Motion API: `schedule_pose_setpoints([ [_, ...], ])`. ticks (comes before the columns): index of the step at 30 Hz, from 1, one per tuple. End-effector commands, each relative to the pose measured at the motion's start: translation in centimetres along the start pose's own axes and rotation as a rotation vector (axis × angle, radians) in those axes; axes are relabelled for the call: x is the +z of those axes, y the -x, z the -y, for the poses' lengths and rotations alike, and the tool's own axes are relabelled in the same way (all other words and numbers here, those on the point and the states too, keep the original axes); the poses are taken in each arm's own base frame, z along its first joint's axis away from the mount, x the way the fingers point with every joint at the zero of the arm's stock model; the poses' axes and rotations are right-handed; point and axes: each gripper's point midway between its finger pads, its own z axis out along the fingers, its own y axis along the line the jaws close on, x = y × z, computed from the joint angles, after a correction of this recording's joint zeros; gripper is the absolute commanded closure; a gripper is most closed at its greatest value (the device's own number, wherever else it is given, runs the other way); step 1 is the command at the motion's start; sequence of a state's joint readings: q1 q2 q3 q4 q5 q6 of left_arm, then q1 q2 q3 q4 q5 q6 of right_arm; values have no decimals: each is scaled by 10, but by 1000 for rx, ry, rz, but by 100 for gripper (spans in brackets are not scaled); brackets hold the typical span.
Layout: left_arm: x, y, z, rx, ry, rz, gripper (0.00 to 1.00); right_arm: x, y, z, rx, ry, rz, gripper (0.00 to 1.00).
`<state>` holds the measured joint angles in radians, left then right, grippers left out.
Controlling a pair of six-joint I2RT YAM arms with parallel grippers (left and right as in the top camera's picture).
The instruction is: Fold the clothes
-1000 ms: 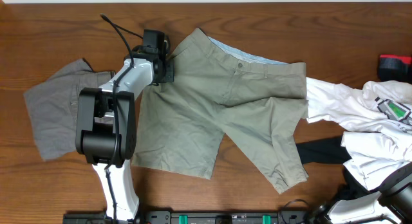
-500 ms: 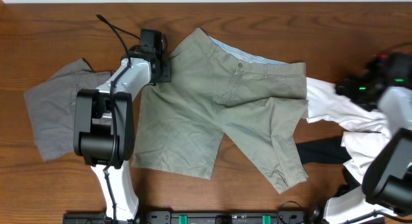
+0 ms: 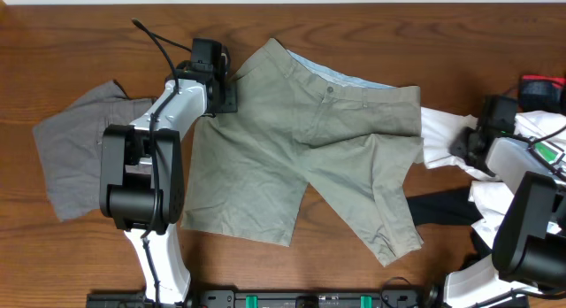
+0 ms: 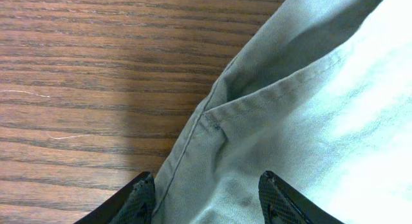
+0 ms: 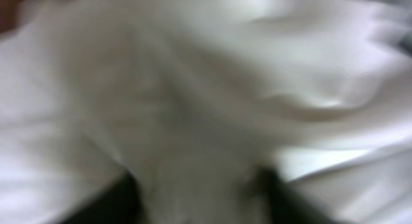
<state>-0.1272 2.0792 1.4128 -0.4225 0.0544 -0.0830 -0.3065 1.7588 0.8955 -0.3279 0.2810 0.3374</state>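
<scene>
Pale khaki shorts [image 3: 309, 157] lie spread flat mid-table, the light-blue waistband lining showing at the far edge. Smaller grey shorts [image 3: 75, 153] lie to their left. My left gripper [image 3: 228, 94] sits at the khaki shorts' left side edge. In the left wrist view it [image 4: 207, 201] is open, and the seamed khaki edge [image 4: 270, 121] lies loose between the fingers. My right gripper [image 3: 462, 147] is over the left end of a white garment [image 3: 522, 157]. The right wrist view is blurred: the jaws [image 5: 199, 198] stand apart, with white cloth [image 5: 212, 89] filling the gap.
A heap of white clothing with a green print [image 3: 541, 150] covers the right side, with a black garment [image 3: 442, 206] under it. A red and black object [image 3: 541, 87] sits at the far right edge. Bare wood [image 4: 96, 69] lies left of the khaki shorts.
My right arm came up from the bottom right corner to the white pile, then shifted down-left onto its near end. The left gripper let go of the shorts' side edge and stayed put.
</scene>
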Motion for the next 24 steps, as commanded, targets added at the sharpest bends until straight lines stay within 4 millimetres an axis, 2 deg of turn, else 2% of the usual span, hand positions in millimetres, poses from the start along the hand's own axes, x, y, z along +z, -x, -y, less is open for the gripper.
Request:
schedule_pose_setpoints([
  [1,-10,3,3,-7,-18,12,46,-1,22,61,189,-205,68,86],
  [2,-10,3,3,-7,-18,11,46,-2,32,70,226,-199,67,89],
  [6,-10,3,3,-7,-19,12,46,-15,73,107,342,-210,107,89],
  [9,-10,3,3,-7,-19,11,46,-39,120,149,382,-242,179,89],
  [11,-10,3,3,-7,-19,12,46,-55,142,173,385,-263,216,89],
  [13,-11,3,3,-7,-19,13,46,-75,159,199,416,-289,239,89],
  [15,-11,4,3,-7,-19,13,46,-89,170,212,461,-267,251,89],
  [16,-11,4,3,-7,-19,14,46,-95,176,213,471,-230,252,88],
  [18,-11,4,3,-7,-19,14,46,-105,183,206,487,-131,242,59],
  [20,-11,4,3,-7,-19,14,46,-109,183,189,475,-27,207,42],
  [21,-11,4,3,-7,-19,14,46,-109,179,175,463,30,175,38],
  [24,-11,4,3,-7,-19,14,46,-106,155,128,411,179,49,36],
])
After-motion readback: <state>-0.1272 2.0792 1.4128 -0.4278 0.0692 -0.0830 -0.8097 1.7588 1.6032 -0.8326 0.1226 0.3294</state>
